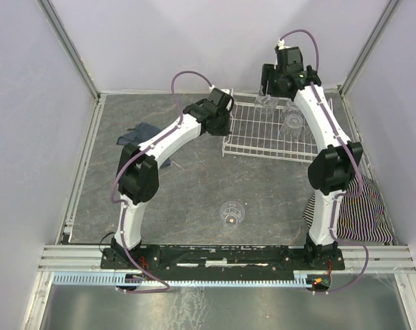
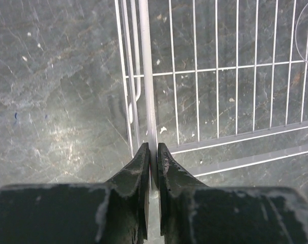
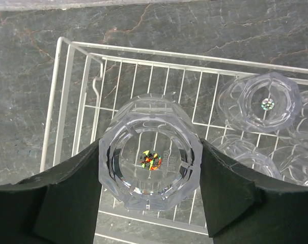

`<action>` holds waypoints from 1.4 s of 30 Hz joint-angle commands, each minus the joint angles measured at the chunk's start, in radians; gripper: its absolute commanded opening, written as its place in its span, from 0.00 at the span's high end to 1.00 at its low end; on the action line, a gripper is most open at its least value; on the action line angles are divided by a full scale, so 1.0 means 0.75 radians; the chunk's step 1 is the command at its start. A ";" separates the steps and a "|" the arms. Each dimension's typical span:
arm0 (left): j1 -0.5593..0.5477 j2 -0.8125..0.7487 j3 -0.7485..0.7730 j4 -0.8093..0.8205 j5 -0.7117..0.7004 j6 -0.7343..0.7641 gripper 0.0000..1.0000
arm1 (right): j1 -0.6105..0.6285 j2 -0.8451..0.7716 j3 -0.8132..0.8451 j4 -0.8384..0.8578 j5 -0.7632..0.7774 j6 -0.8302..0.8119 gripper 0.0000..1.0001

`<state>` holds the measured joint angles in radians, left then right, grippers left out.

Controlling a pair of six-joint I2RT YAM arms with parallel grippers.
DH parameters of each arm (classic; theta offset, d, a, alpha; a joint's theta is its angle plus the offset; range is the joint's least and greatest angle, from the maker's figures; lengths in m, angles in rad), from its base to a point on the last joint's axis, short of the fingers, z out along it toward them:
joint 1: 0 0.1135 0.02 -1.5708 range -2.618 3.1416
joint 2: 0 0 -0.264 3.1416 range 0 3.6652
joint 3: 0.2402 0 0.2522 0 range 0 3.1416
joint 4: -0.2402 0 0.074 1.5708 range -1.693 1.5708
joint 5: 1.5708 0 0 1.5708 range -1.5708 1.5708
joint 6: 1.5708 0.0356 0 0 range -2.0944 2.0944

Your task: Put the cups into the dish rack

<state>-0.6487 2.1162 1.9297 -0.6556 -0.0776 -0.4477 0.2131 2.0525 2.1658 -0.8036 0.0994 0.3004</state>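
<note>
Though clear, faceted octagonal cup (image 3: 149, 161)

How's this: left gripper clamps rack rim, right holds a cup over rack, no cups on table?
Wrong on the table: top external shows one loose cup near the arm bases. The left gripper on the dish rack rim and held cup in the right gripper stand.

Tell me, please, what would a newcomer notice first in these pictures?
The right gripper clamps a clear cup over the white dish rack, where other cups already sit. The left gripper pinches the rack's left rim wire, and one lone cup stands on the table, near side.
</note>
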 commanded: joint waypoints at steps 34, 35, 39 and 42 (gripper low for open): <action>-0.027 -0.299 -0.016 -0.123 -0.021 -0.093 0.29 | 0.045 0.226 0.072 0.096 0.108 -0.031 0.82; -0.025 -0.318 -0.018 -0.112 -0.029 -0.092 0.28 | 0.047 0.229 0.069 0.100 0.109 -0.032 0.82; -0.012 -0.407 -0.060 -0.039 -0.054 -0.113 0.10 | 0.047 0.241 0.066 0.108 0.115 -0.037 0.82; 0.012 -0.460 -0.108 0.024 -0.044 -0.141 0.01 | 0.047 0.254 0.064 0.112 0.114 -0.043 0.82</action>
<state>-0.6621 1.8706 1.8694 -0.7410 -0.0841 -0.5194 0.2424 2.2425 2.2097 -0.7792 0.1638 0.2680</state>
